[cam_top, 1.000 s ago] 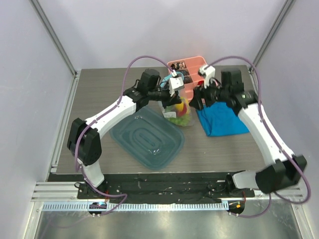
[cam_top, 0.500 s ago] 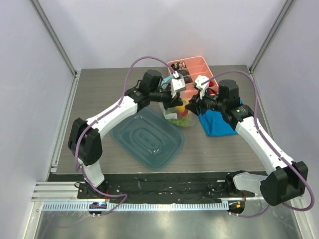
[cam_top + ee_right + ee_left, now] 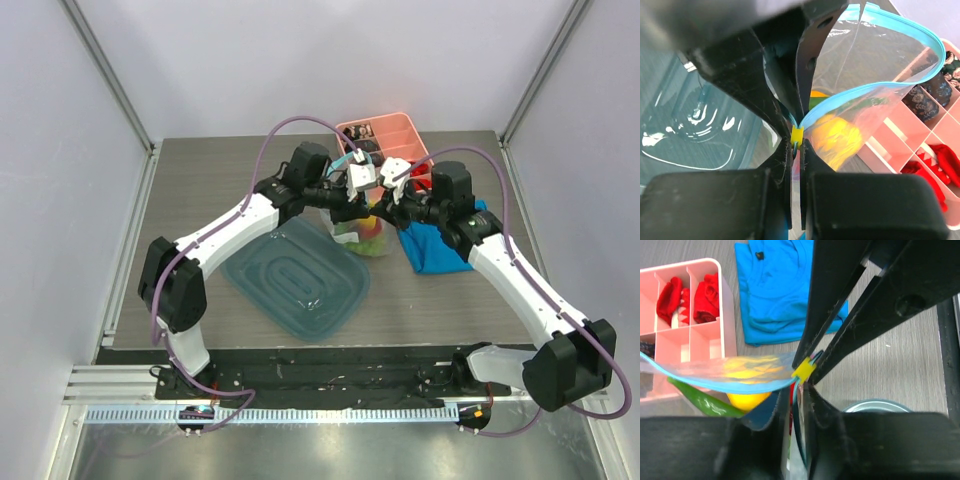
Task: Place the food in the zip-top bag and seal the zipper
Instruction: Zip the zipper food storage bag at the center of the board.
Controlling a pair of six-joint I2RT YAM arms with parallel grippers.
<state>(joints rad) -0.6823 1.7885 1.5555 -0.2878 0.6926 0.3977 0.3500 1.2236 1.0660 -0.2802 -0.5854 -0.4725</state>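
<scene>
The zip-top bag (image 3: 366, 232) stands between both arms, its mouth gaping, with a yellow fruit (image 3: 837, 137) and a green cucumber (image 3: 700, 399) inside. Its light blue zipper (image 3: 900, 30) ends at a small yellow slider (image 3: 804, 371). My right gripper (image 3: 796, 147) is shut on the zipper just beside that slider. My left gripper (image 3: 799, 390) faces it from the other side. Its jaws stand slightly apart around the bag's edge, with a thin gap on each side of the strip. In the top view, the two grippers meet over the bag's mouth.
A pink divided box (image 3: 390, 130) with red and dark items stands behind the bag. A blue folded cloth (image 3: 440, 250) lies to its right. A teal translucent tray (image 3: 295, 278) lies in front of the bag to the left.
My right gripper swung left to the bag's mouth and shut on the zipper by the slider. My left gripper's jaws loosened from the bag's edge.
</scene>
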